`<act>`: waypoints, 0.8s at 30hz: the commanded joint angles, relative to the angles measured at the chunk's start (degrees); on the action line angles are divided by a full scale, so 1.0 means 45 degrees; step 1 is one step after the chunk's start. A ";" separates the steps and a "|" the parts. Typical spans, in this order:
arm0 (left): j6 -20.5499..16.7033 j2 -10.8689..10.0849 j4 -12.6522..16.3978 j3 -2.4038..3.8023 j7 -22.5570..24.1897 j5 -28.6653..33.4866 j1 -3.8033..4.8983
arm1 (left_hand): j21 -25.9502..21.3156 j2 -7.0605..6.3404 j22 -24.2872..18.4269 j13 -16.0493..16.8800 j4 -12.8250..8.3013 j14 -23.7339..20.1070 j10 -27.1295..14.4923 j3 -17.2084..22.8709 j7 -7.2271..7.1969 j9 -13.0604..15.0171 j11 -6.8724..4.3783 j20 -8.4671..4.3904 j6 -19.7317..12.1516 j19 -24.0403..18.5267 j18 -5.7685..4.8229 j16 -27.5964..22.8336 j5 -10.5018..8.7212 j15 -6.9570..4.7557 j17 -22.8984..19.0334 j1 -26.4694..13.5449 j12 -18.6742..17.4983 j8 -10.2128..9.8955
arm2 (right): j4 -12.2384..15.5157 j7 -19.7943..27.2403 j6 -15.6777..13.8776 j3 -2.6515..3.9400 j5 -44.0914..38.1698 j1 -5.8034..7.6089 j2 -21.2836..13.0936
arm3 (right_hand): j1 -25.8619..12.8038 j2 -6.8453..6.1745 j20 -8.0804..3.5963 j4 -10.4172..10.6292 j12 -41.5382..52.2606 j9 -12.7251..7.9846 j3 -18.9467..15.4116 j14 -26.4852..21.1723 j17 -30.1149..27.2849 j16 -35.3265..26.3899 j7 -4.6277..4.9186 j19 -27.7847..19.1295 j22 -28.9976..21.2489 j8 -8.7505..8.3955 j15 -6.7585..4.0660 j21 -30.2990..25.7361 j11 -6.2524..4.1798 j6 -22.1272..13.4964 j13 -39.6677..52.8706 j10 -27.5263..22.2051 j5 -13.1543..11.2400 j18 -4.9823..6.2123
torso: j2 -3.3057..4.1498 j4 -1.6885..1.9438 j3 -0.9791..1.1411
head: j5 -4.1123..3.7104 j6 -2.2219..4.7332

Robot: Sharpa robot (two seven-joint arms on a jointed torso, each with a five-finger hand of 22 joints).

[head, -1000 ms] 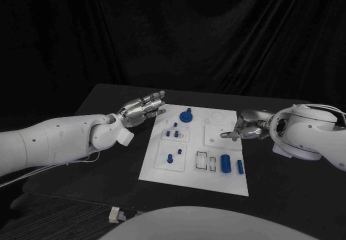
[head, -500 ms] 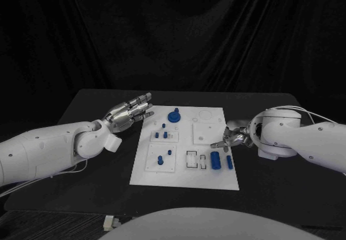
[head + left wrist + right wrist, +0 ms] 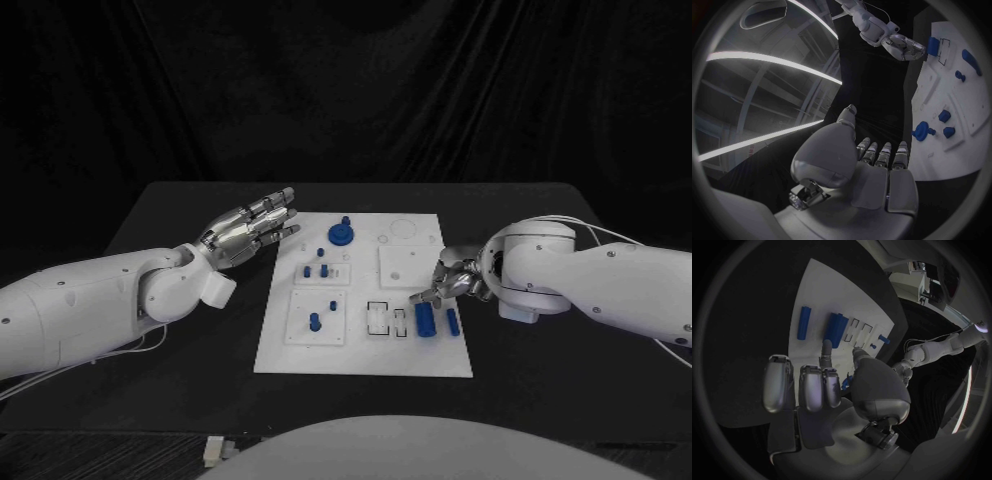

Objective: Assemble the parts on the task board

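1. The white flat task board (image 3: 368, 345) lies in the middle of the black table (image 3: 173, 210).
2. Small blue plastic parts (image 3: 427, 320) sit on it.
3. The silver left hand (image 3: 248, 227) is beside the board, fingers straight, holding nothing.
4. The silver right hand (image 3: 450, 281) is over the board's edge near the long blue parts, some fingers curled, holding nothing.

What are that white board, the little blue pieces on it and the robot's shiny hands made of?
The task board looks like matte white plastic: flat, even, without glare. The blue parts seem to be moulded or printed plastic, uniformly coloured and dull. The left hand and right hand look metallic, silver with bright highlights, though painted plastic cannot be excluded.
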 commanded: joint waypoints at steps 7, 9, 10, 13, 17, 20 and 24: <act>0.0032 0.0036 0.0003 0.0012 0.0194 0.0085 -0.0027 | -0.0019 0.0075 -0.0008 -0.0011 0.0007 -0.0028 0.0038 -0.0096 0.0008 0.0016 0.0018 0.0068 0.0025 0.0026 0.0133 -0.0085 0.0066 0.0059 -0.0019 -0.0101 -0.0026 0.0077 | -0.0250 -0.0582 0.0346 0.0005 -0.0408 -0.0177 0.0366 | 0.0227 -0.0101 0.0219 -0.0156 0.0044 0.0008 -0.0058 0.0891 0.0849 -0.0144 0.0125 0.0454 0.2421 -0.0175 0.0159 -0.0105 0.0150 -0.0412 0.3350 0.1312 -0.0019 -0.0187 | -0.0002 0.0005 -0.0003 | 0.0082 -0.0003; 0.0040 0.0044 -0.0004 0.0012 0.0189 0.0085 -0.0028 | -0.0019 0.0075 -0.0008 -0.0011 0.0007 -0.0028 0.0038 -0.0096 0.0008 0.0016 0.0018 0.0068 0.0025 0.0026 0.0133 -0.0085 0.0066 0.0059 -0.0019 -0.0101 -0.0026 0.0077 | -0.0282 -0.0613 0.0500 0.0005 -0.0557 -0.0216 0.0419 | 0.0228 -0.0105 0.0224 -0.0160 0.0044 0.0017 -0.0064 0.0887 0.0829 -0.0153 0.0125 0.0447 0.2414 -0.0165 0.0163 -0.0126 0.0153 -0.0404 0.3350 0.1312 -0.0046 -0.0181 | -0.0002 0.0005 -0.0003 | 0.0093 -0.0003; 0.0046 0.0048 -0.0007 0.0012 0.0186 0.0085 -0.0029 | -0.0019 0.0075 -0.0008 -0.0011 0.0007 -0.0028 0.0038 -0.0096 0.0008 0.0016 0.0018 0.0068 0.0025 0.0026 0.0133 -0.0085 0.0066 0.0059 -0.0019 -0.0101 -0.0026 0.0077 | -0.0301 -0.0629 0.0583 0.0004 -0.0640 -0.0240 0.0448 | 0.0217 -0.0108 0.0238 -0.0159 0.0044 0.0046 -0.0084 0.0875 0.0769 -0.0182 0.0124 0.0436 0.2402 -0.0132 0.0171 -0.0161 0.0157 -0.0376 0.3350 0.1312 -0.0145 -0.0172 | -0.0002 0.0004 -0.0003 | 0.0107 -0.0003; 0.0061 0.0061 -0.0011 0.0012 0.0179 0.0085 -0.0032 | -0.0019 0.0075 -0.0008 -0.0011 0.0007 -0.0028 0.0038 -0.0096 0.0008 0.0016 0.0018 0.0068 0.0025 0.0026 0.0133 -0.0085 0.0066 0.0059 -0.0019 -0.0101 -0.0026 0.0077 | -0.0344 -0.0672 0.0788 0.0004 -0.0917 -0.0310 0.0521 | 0.0211 -0.0103 0.0246 -0.0160 0.0044 0.0066 -0.0094 0.0869 0.0741 -0.0197 0.0121 0.0425 0.2392 -0.0108 0.0172 -0.0192 0.0156 -0.0350 0.3350 0.1312 -0.0203 -0.0164 | -0.0002 0.0005 -0.0003 | 0.0131 -0.0003; 0.0078 0.0077 -0.0018 0.0012 0.0163 0.0085 -0.0036 | -0.0020 0.0077 -0.0009 -0.0012 0.0003 -0.0028 0.0036 -0.0102 -0.0002 0.0013 0.0032 0.0060 0.0012 0.0025 0.0131 -0.0085 0.0066 0.0062 -0.0019 -0.0105 -0.0028 0.0074 | -0.0406 -0.0715 0.0967 0.0004 -0.1245 -0.0387 0.0606 | 0.0200 -0.0091 0.0253 -0.0172 0.0044 0.0191 -0.0131 0.0851 0.0644 -0.0246 0.0071 0.0402 0.2368 0.0057 0.0151 -0.0262 0.0119 -0.0162 0.3350 0.1312 -0.0367 -0.0142 | -0.0002 0.0005 -0.0003 | 0.0129 -0.0003; 0.0098 0.0092 -0.0034 0.0012 0.0143 0.0085 -0.0039 | -0.0020 0.0077 -0.0009 -0.0012 0.0003 -0.0028 0.0036 -0.0102 -0.0002 0.0013 0.0032 0.0060 0.0012 0.0025 0.0131 -0.0085 0.0066 0.0062 -0.0019 -0.0105 -0.0028 0.0074 | -0.0439 -0.0726 0.0985 0.0004 -0.1348 -0.0422 0.0652 | 0.0219 -0.0046 0.0200 -0.0211 0.0044 0.0615 -0.0162 0.0849 0.0611 -0.0265 -0.0054 0.0392 0.2358 0.0511 0.0066 -0.0292 0.0013 0.0031 0.3350 0.1312 -0.0435 -0.0130 | -0.0002 0.0007 -0.0003 | 0.0125 -0.0003; 0.0125 0.0113 -0.0053 0.0012 0.0124 0.0085 -0.0044 | -0.0020 0.0077 -0.0009 -0.0012 0.0003 -0.0028 0.0036 -0.0102 -0.0002 0.0013 0.0032 0.0060 0.0012 0.0025 0.0131 -0.0085 0.0066 0.0062 -0.0019 -0.0105 -0.0028 0.0074 | -0.0466 -0.0720 0.0956 0.0004 -0.1413 -0.0472 0.0720 | 0.0284 0.0032 0.0080 -0.0320 0.0044 0.1825 -0.0225 0.0844 0.0543 -0.0301 -0.0212 0.0375 0.2337 0.1544 -0.0057 -0.0362 -0.0131 -0.0310 0.3350 0.1312 -0.0430 -0.0118 | -0.0005 0.0004 -0.0003 | 0.0125 -0.0003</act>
